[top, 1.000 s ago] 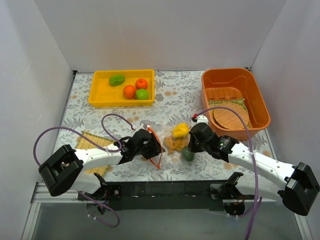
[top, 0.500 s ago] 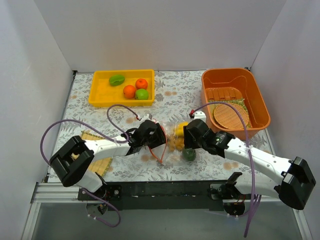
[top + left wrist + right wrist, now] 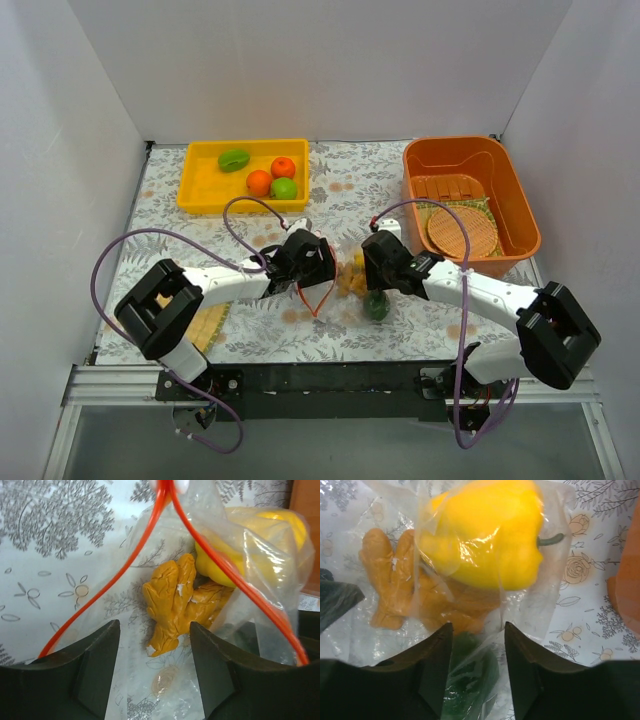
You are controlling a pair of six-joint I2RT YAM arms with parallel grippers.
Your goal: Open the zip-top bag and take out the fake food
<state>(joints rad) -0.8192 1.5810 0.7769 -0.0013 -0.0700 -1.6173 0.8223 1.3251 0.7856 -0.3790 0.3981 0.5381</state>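
The zip-top bag (image 3: 345, 288) lies crinkled mid-table, its orange-red zip strip (image 3: 318, 298) spread in a loop. Inside are fake food pieces: a yellow pepper (image 3: 485, 530), a tan-brown lumpy piece (image 3: 175, 597) and a dark green piece (image 3: 470, 675). My left gripper (image 3: 155, 630) is open at the bag's mouth, its jaws on either side of clear film by the tan piece. From the other side my right gripper (image 3: 477, 627) is open over the dark green piece, with nothing pinched. More fake food, including two orange balls (image 3: 284, 167), sits in the yellow tray (image 3: 205, 195).
An orange basin (image 3: 520, 215) at the right back holds wooden slats and a round woven disc. A woven straw mat (image 3: 210, 325) lies under the left arm. White walls close off the left, right and back. Purple cables arch over both arms.
The right gripper went from shut to open and shifted slightly back against the bag. The left gripper moved right and farther back toward the bag's mouth, its jaws spreading wider.
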